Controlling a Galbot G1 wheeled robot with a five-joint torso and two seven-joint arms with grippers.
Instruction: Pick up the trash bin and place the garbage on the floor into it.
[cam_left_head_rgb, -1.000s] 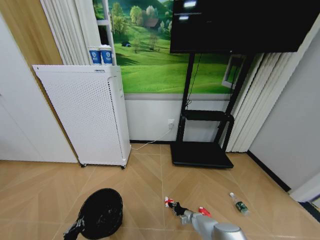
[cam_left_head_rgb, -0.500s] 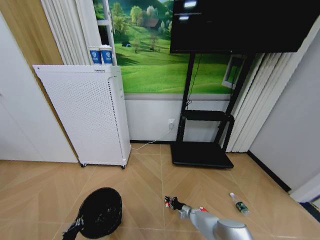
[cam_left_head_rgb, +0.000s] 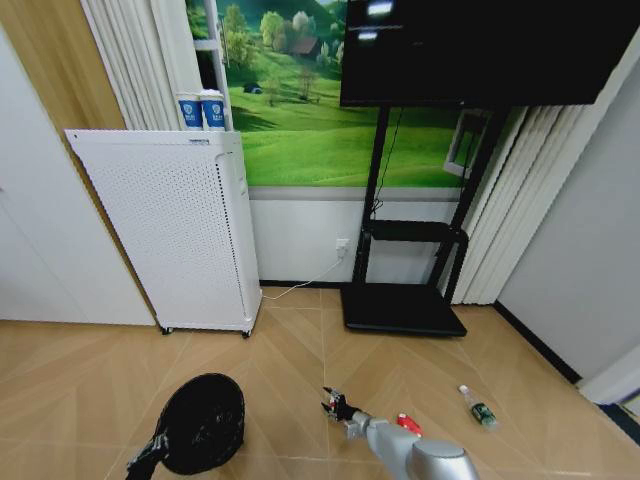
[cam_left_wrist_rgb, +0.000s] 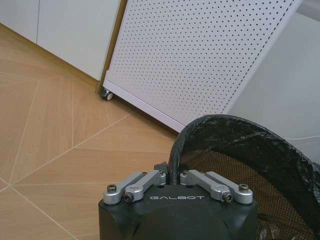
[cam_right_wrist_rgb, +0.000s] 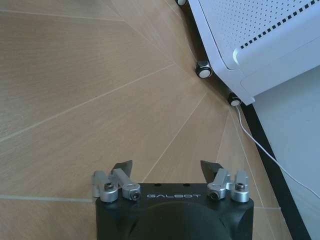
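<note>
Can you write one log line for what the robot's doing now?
left gripper: shut on bin rim | right gripper: open, empty, above floor

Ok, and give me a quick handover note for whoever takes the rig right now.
Left gripper: shut on the bin rim, at the robot's front left.
Right gripper: open, nothing between its fingers, low over the floor to the right of the bin.
Garbage: the red piece and the bottle lie on the floor further right. The red-and-white piece seems to sit just at the right gripper's tip, ungripped.
Done: bin grasped.
Left: all three pieces into the bin.
</note>
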